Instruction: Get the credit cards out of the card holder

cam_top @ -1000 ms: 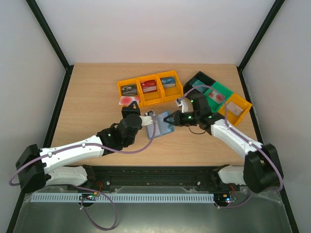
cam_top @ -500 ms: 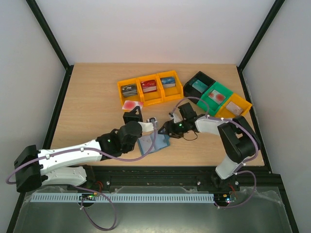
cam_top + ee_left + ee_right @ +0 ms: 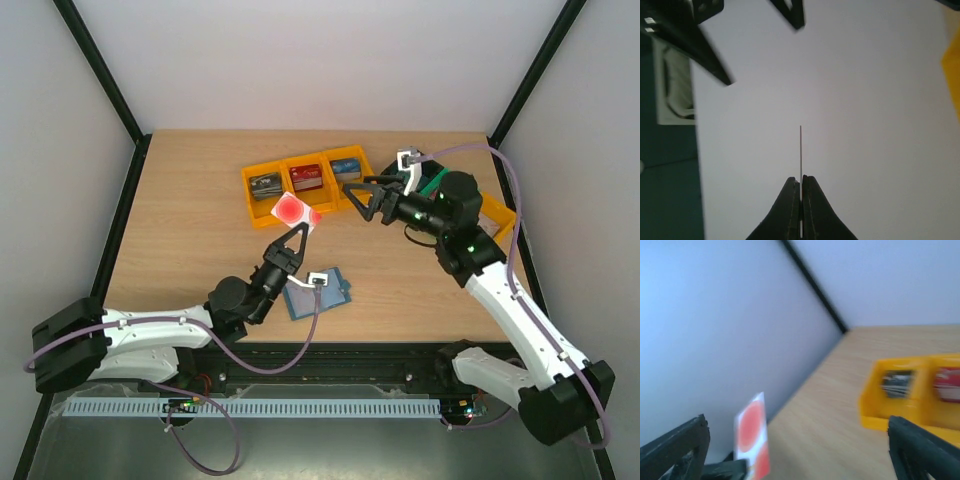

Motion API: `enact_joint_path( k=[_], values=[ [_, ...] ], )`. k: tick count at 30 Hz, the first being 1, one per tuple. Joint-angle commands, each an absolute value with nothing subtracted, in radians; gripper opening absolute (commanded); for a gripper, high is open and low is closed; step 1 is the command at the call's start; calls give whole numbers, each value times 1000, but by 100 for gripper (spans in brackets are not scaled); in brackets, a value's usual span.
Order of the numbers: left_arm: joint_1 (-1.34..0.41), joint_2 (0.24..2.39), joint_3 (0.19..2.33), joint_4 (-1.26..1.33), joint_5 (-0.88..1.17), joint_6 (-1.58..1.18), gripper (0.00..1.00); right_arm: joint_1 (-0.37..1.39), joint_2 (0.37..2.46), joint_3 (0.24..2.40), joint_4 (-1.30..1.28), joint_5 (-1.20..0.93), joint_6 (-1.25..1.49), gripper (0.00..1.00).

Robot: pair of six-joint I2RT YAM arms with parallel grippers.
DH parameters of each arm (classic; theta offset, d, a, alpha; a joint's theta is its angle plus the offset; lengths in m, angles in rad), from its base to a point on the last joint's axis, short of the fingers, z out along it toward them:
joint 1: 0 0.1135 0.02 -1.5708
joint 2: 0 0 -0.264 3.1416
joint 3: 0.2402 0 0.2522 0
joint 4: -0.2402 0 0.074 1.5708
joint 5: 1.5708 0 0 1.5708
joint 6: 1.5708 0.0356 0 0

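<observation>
The left gripper [image 3: 297, 232] is clenching a red-and-white card [image 3: 294, 210], holding it up above the table [image 3: 190, 210]. The card holder [image 3: 317, 291] is lying on the wood at the card's 5 o'clock, seemingly open. The right gripper [image 3: 366, 196] is hovering at the card's 3 o'clock with its jaws spread wide, near the yellow bins [image 3: 284, 178].

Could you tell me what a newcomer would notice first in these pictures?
A red-and-white card stands pinched in the shut left gripper, above mid-table. The right gripper gapes wide beside it, empty, by the yellow bins. The teal card holder lies flat near the front edge.
</observation>
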State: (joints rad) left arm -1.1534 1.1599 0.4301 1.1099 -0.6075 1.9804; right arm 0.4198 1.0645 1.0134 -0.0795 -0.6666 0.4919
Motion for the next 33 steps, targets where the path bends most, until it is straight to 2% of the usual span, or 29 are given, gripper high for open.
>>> enact_joint_path(
  k=[1,5,8,10,12,14,16,20,21,22,23,24,25,26,28,30,33],
  values=[
    [-1168,1165,438,1324,-502,2229,2,461,1068,884,363,-948,757,88],
    [-1176,1170,443,1321,-500,2230,2,554,1108,896,337,-918,727,78],
    [-1177,1170,442,1312,-509,2231,2,578,1118,894,337,-944,717,60],
    [-1177,1170,441,1309,-513,2230,2,589,1122,899,320,-954,701,52],
    [-1177,1172,443,1306,-516,2228,2,595,1130,903,293,-952,683,38],
    [-1177,1173,444,1303,-520,2223,2,597,1136,899,290,-954,682,18],
    [-1177,1173,444,1302,-525,2221,2,597,1141,899,282,-960,677,3],
    [-1177,1173,446,1301,-529,2220,3,596,1133,944,158,-942,587,2],
    [-1177,1171,445,1297,-534,2210,8,593,1127,959,127,-929,566,2],
    [-1175,1170,443,1292,-542,2197,29,588,1121,975,98,-923,543,2],
    [-1174,1168,440,1284,-554,2184,62,578,1116,992,63,-921,520,2],
    [-1172,1165,437,1274,-570,2169,82,562,1112,1010,25,-923,490,2],
    [-1171,1161,436,1258,-591,2146,96,547,1107,1025,-12,-922,460,2],
    [-1168,1157,438,1239,-613,2113,99,531,1100,1050,-60,-913,424,2],
    [-1156,1143,470,1155,-697,1965,99,496,1084,1089,-162,-877,353,2],
    [-1109,1128,569,883,-845,1683,100,472,1064,1122,-269,-833,272,2],
    [-1056,1112,724,417,-926,1305,100,468,1055,1166,-342,-806,195,2]
  ],
)
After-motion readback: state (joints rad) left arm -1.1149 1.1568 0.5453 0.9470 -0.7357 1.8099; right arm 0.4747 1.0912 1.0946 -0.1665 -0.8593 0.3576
